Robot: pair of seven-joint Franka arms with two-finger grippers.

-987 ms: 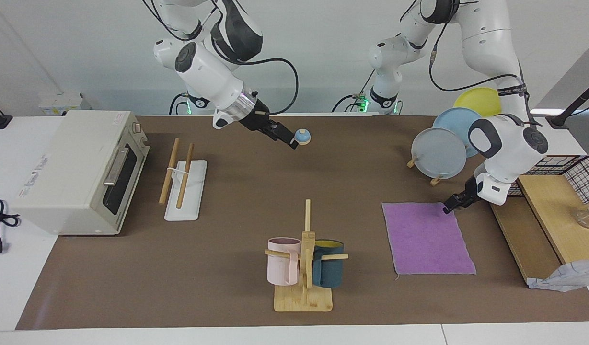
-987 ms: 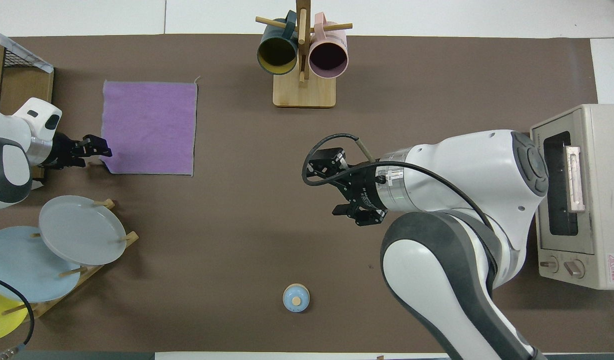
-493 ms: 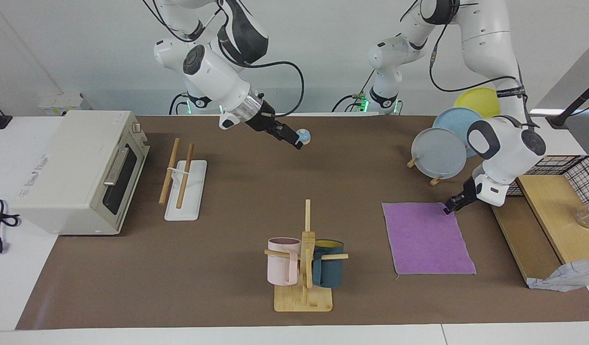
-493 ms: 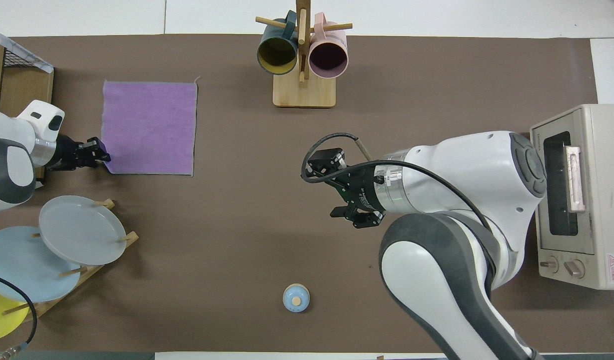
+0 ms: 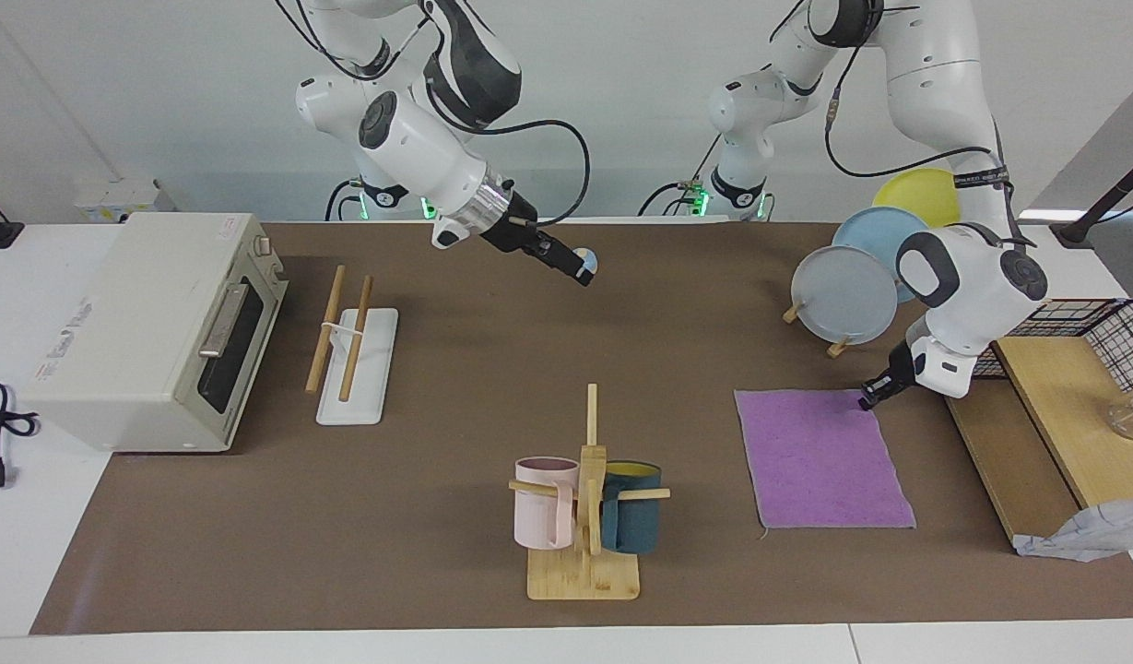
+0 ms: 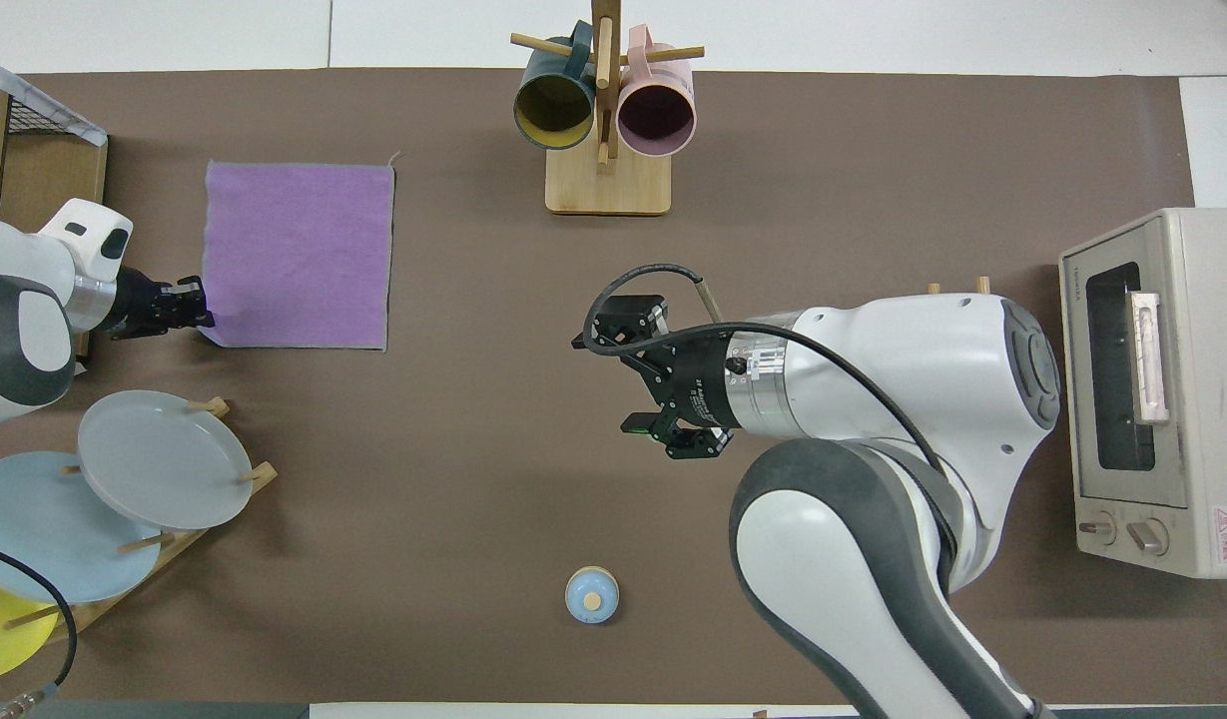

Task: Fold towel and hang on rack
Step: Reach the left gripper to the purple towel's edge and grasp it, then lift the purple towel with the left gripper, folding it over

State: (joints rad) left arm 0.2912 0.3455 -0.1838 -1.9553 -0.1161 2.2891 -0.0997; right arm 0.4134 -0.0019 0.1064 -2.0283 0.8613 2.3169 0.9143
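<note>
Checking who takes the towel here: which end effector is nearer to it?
The left. The left end effector is at the towel corner nearest the plates. The right end effector hangs over mid-table, well away from the towel.

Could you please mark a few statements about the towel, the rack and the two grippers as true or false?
1. The purple terry towel lies flat and unfolded on the brown table mat. True.
2. The towel hangs over the rack of two wooden rods on a white base. False: the rack is bare.
3. The left gripper is at the towel's corner nearest the robots. True.
4. The right gripper holds the pink mug. False: the mug hangs on the bamboo mug tree.
</note>
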